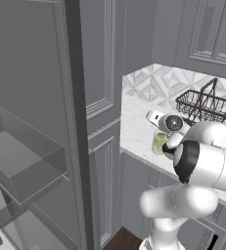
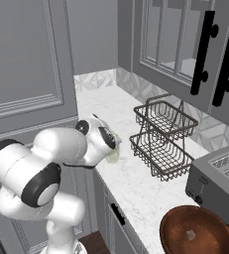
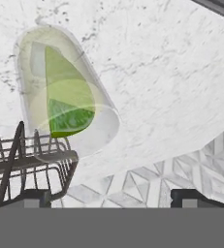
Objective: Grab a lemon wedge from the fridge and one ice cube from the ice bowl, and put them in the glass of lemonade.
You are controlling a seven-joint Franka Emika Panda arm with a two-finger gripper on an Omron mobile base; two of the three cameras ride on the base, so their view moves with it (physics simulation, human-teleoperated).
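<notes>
The gripper [image 3: 112, 197] hangs over the white marble counter [image 2: 136, 191] with its jaws spread wide and nothing between them, right above the glass of lemonade [image 3: 67, 94]. And there is the lemon wedge [image 3: 65, 94], sitting inside the glass in the pale yellow liquid! Beyond the glass stands the two-tier wire basket [image 2: 163, 136], and further along the counter from it, in front of the toaster [image 2: 217, 186], waits the reddish-brown ice bowl [image 2: 198, 230].
</notes>
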